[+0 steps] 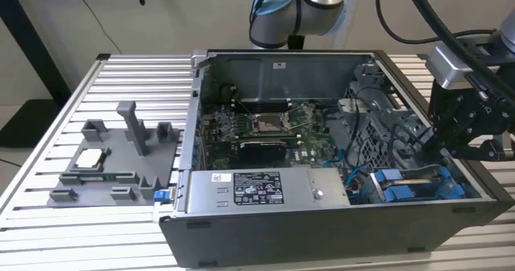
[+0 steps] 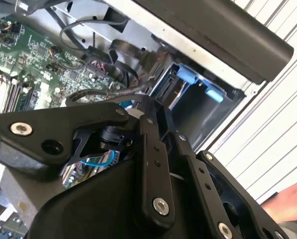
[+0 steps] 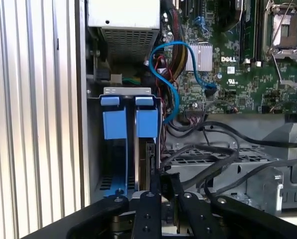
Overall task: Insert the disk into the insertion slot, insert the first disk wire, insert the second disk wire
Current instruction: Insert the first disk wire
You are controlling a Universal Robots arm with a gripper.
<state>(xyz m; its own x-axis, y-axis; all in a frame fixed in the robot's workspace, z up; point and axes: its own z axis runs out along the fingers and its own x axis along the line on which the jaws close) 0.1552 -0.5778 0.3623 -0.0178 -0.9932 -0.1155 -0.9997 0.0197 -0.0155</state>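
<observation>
Our end effector [image 3: 162,180] hangs right over the disk [image 3: 147,130]; its fingers are almost together. The disk sits in the insertion slot [image 3: 127,91] beside another blue carrier [image 3: 113,124], so that step looks done. Are the black wires [image 3: 208,155] plugged in? We cannot tell. Farther off, the computer case [image 1: 322,238] stands on a ribbed metal surface [image 1: 36,226], with a pale wall [image 1: 185,17] behind.
</observation>
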